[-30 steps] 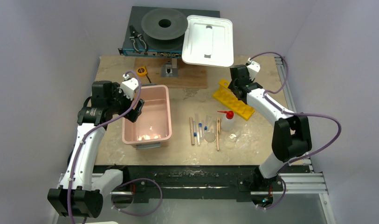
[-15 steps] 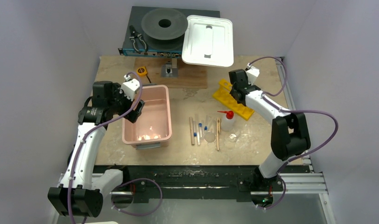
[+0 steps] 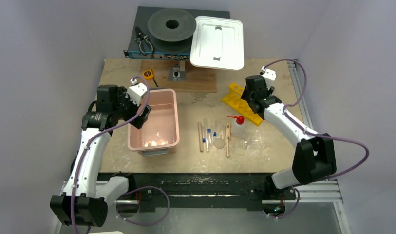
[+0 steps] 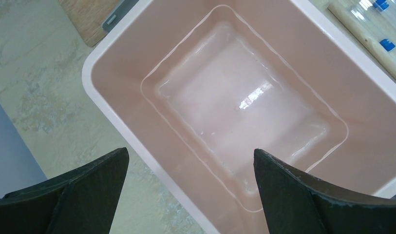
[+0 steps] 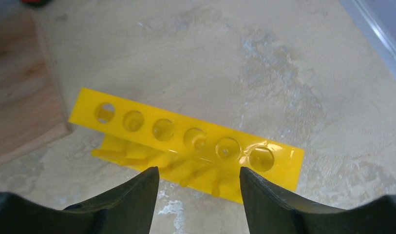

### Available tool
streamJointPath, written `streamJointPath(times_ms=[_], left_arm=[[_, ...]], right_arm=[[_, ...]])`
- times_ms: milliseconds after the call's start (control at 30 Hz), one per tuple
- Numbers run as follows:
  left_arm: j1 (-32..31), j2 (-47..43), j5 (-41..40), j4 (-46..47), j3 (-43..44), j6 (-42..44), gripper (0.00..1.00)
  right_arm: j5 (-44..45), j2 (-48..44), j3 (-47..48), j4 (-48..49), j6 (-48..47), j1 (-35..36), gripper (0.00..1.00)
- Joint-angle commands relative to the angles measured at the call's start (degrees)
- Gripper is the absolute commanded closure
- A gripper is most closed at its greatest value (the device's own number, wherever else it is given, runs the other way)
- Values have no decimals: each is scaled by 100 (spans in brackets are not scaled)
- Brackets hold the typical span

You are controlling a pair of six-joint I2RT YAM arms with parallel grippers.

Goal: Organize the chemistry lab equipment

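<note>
Your right hand [image 5: 198, 178] hangs open and empty just above the yellow rack [image 5: 179, 139], which lies far right on the table [image 3: 264, 141], nearest this arm, its long side running far-left to near-right.

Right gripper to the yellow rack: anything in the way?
Nothing visible. In the right wrist view, the right gripper hangs with its fingers apart directly over the yellow rack. There is only open air between them and bare table around the rack. The rack's six holes look empty.
</note>
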Motion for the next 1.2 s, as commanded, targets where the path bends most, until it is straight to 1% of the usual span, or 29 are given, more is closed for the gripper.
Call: streamJointPath(times_ms=[0, 67, 133, 233, 367, 500, 733, 833, 1167], left_arm=[[26, -5, 240, -25, 127, -98, 0], [26, 1, 351, -61, 177, -187, 0], [26, -7, 454, -91, 208, -248, 0], [21, 23, 495, -94, 203, -290, 0], [21, 175, 336, -123, 181, -274, 0], [23, 349, 33, -178, 123, -112, 0], [25, 375, -870, 154, -263, 309, 0], [24, 392, -1203, 347, -399, 490, 0], [34, 626, -1910, 978, -562, 844, 0]], right_arm=[[-20, -712, 455, -62, -444, 230, 38], [14, -948, 595, -185, -512, 554, 38], [68, -1176, 602, -263, -531, 1066, 40], [309, -1293, 542, -460, -307, 2182, 43], [526, -1012, 427, -603, 137, 3402, 48], [376, -498, 335, -470, 400, 4090, 51], [-97, 575, 356, -140, 534, 4181, 63], [-150, 780, 334, -147, 595, 4184, 68], [-178, 599, -359, 15, 919, 4155, 68]])
